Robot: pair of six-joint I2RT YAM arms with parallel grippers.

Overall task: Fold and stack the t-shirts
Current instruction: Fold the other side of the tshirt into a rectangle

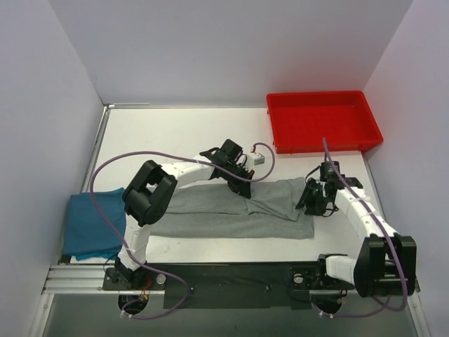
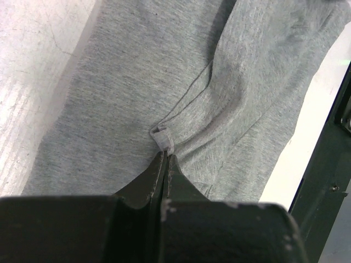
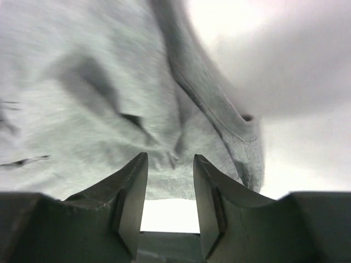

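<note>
Two shirts lie low in the frame: grey t-shirt [image 1: 231,210] at centre, teal t-shirt [image 1: 91,225] far left. My left gripper [image 2: 165,158] is clamped on a grey fold; my right gripper [image 3: 170,164] stands part open, empty, over its right end.

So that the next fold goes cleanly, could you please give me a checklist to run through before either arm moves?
1. Left gripper holds the grey shirt: ok, jaws shut on a small pinch of cloth.
2. Right gripper holds the grey shirt: not ok, jaws apart over its right end, nothing between them.
3. Grey shirt lies smooth: not ok, creases near its right end.
4. Blue shirt apart from the grey shirt: cannot tell, the left arm hides the gap.
5. Tray clear of the grey shirt: ok, it stands apart at the far right.
</note>
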